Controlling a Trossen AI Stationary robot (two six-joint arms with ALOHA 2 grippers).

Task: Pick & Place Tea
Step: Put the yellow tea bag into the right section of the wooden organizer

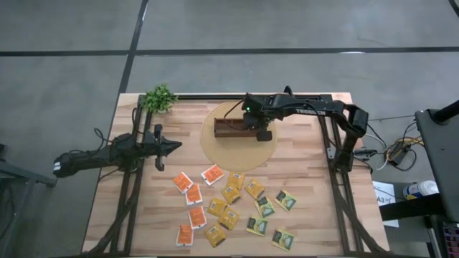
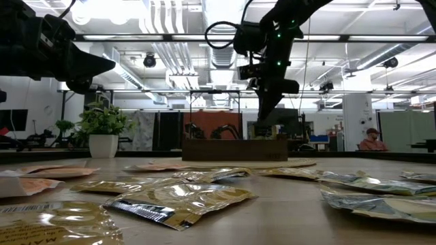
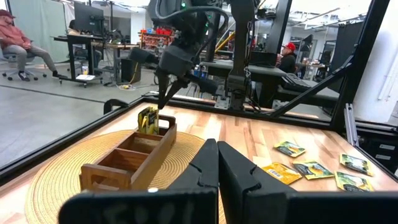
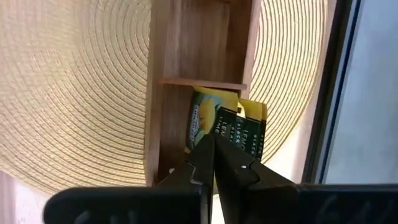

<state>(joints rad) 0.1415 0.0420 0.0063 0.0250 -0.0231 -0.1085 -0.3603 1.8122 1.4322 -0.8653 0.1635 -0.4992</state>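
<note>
The right arm reaches in from its side, wrist bent downward — its tool points straight down, fingers pressed together. The left arm waits low and level, its tool likewise closed.

Orange-and-white sachets on table: five.
Yellow sachets on table: six.
Green sachets on table: four.
Wooden box: one, with three compartments.
Boxed sachets: seemingly two, overlapping and partly hidden.
Round woven mat: one.
Potted plant: one.
Robot arms: two.
People in the room behind: three.
</note>
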